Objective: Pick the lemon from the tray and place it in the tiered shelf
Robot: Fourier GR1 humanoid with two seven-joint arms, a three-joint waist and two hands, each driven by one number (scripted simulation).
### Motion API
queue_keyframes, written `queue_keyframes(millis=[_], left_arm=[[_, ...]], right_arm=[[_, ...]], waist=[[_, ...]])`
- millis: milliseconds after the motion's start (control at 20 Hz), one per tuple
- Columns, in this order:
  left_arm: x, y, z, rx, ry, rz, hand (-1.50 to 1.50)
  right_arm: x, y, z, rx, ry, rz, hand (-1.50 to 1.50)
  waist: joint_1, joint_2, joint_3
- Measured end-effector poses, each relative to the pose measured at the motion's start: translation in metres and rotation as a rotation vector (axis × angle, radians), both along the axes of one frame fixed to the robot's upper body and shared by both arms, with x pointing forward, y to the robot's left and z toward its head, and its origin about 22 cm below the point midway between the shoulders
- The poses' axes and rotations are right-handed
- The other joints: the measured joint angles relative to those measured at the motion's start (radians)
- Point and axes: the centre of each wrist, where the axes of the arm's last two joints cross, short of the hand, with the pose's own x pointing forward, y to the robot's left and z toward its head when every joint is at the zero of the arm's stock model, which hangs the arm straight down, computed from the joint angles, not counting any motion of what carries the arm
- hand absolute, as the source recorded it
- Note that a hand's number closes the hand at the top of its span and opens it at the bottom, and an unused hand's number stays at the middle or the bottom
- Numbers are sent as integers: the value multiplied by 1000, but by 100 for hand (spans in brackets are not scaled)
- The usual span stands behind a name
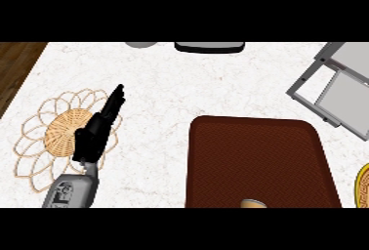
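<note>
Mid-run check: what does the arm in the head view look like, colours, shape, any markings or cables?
Only the left arm shows. The left hand is black, blocky at the palm, narrowing into slim fingers. A short grey wrist piece joins it to the grey forearm, a rounded casing with darker recessed detail. No cables show. The right hand is out of view.

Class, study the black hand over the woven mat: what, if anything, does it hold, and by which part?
Nothing is held. The left hand is open, fingers straight, over the woven mat. The right hand is not in view.
</note>
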Motion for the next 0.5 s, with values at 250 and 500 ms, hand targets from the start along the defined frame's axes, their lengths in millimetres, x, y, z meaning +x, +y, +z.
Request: queue_keyframes(millis=[250, 500], left_arm=[[3, 3, -1, 3, -1, -3, 0], [1, -1, -6, -2, -2, -9, 0]], right_arm=[[16, 7, -3, 21, 7, -6, 150], [12, -2, -4, -64, 28, -186, -150]], waist=[[1, 0, -1], [8, 4, -3]])
